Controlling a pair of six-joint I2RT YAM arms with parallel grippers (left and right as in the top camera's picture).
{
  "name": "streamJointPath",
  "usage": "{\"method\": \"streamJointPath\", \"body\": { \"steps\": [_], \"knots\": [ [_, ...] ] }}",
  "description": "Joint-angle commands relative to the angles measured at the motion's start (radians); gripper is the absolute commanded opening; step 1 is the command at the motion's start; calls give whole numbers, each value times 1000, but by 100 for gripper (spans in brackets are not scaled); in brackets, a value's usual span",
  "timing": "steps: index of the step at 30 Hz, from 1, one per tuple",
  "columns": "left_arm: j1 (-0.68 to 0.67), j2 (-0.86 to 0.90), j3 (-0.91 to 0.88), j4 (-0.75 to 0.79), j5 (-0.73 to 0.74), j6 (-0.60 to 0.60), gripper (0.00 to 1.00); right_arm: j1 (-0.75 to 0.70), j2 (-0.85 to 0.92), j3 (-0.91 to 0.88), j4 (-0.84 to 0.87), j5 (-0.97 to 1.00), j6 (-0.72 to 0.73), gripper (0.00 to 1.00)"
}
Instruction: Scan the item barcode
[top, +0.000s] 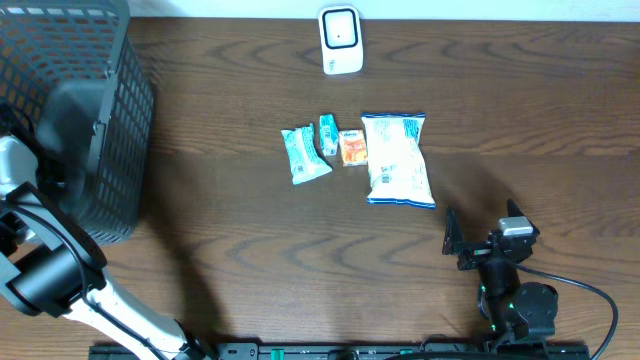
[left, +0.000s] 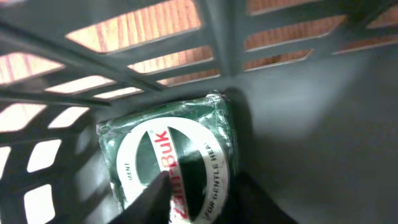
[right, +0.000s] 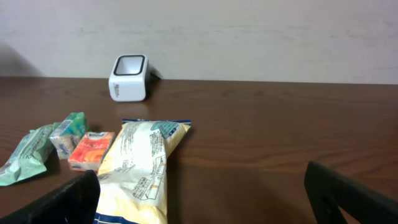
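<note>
Inside the dark plastic basket (top: 100, 120), the left wrist view shows a green packet with a round white "Zam-Buk" label (left: 186, 140) lying in a corner against the basket wall (left: 298, 112). My left gripper (left: 205, 205) is closed in on it, one dark finger (left: 152, 199) across the label and the other at the packet's right edge. In the overhead view this gripper is hidden in the basket. The white scanner (top: 340, 40) (right: 129, 78) stands at the table's far edge. My right gripper (top: 485, 232) (right: 202, 199) rests open near the front right, holding nothing.
Mid-table lie a teal packet (top: 303, 155), a small teal packet (top: 328, 134), an orange packet (top: 352, 148) and a yellow-white snack bag (top: 398, 160) (right: 140, 168). The bag lies just ahead of the right gripper. The basket fills the far left corner.
</note>
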Motion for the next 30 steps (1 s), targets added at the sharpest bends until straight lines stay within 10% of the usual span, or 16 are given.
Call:
{"method": "streamJointPath", "body": {
  "steps": [1, 27, 30],
  "knots": [
    [17, 45, -5, -26, 32, -13, 11, 6, -5, -2, -3, 0, 6, 99],
    [9, -397, -5, -54, 266, -14, 8, 6, -5, -2, -3, 0, 6, 99],
    [10, -399, -5, -63, 265, -9, 59, 6, -5, -2, -3, 0, 6, 99]
  ]
}}
